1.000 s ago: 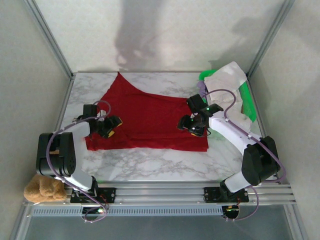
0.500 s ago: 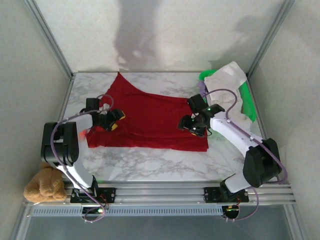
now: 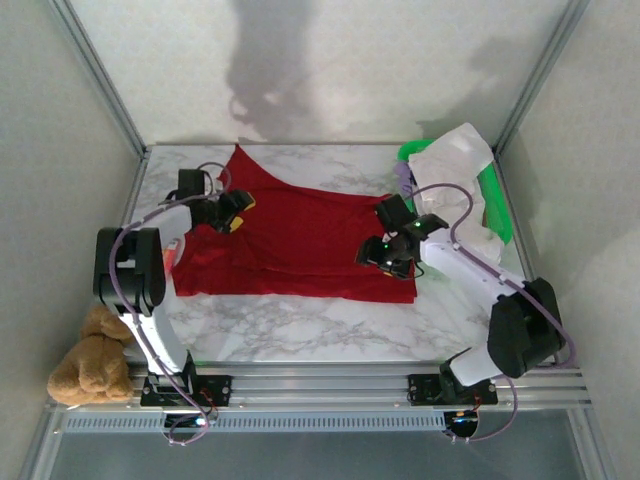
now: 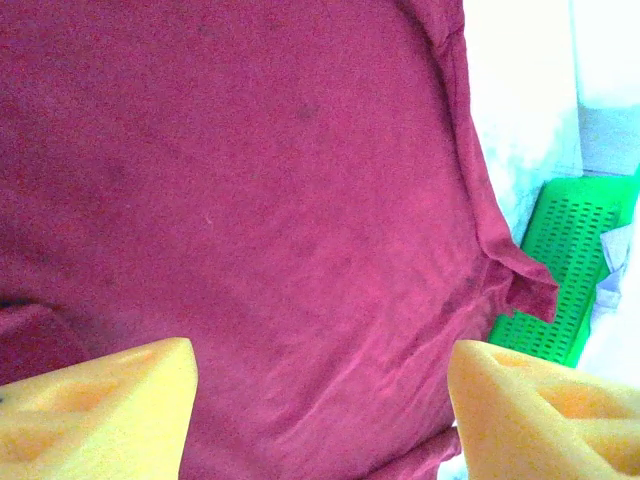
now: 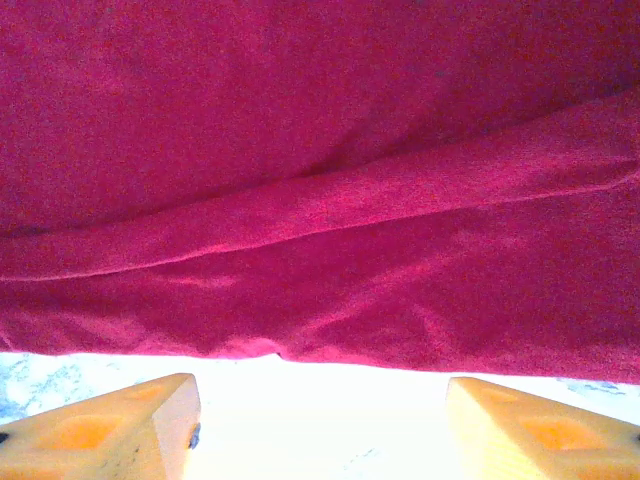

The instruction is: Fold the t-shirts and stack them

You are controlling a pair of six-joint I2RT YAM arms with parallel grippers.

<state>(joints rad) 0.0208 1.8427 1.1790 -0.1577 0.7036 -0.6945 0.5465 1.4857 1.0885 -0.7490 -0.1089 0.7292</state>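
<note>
I count two t-shirts: the red t-shirt (image 3: 300, 235) spread on the tabletop (image 3: 300, 325), and the white t-shirt (image 3: 455, 165) heaped over one green basket (image 3: 492, 200). Both end effectors gape wide and empty. The left end effector (image 3: 235, 210) has moved from the red shirt's near-left edge toward its far-left sleeve, while the right end effector (image 3: 380, 256) hasn't shifted.

The left gripper (image 4: 320, 425) presents its two yellow fingertips (image 4: 100, 415) at lower left and lower right, jaws spread wide with nothing gripped between them. The deep red t-shirt (image 4: 250, 200) lies beyond, lightly wrinkled. Its hemmed edge runs down the right side and ends in a curled corner beside the green perforated basket (image 4: 560, 260).
</note>
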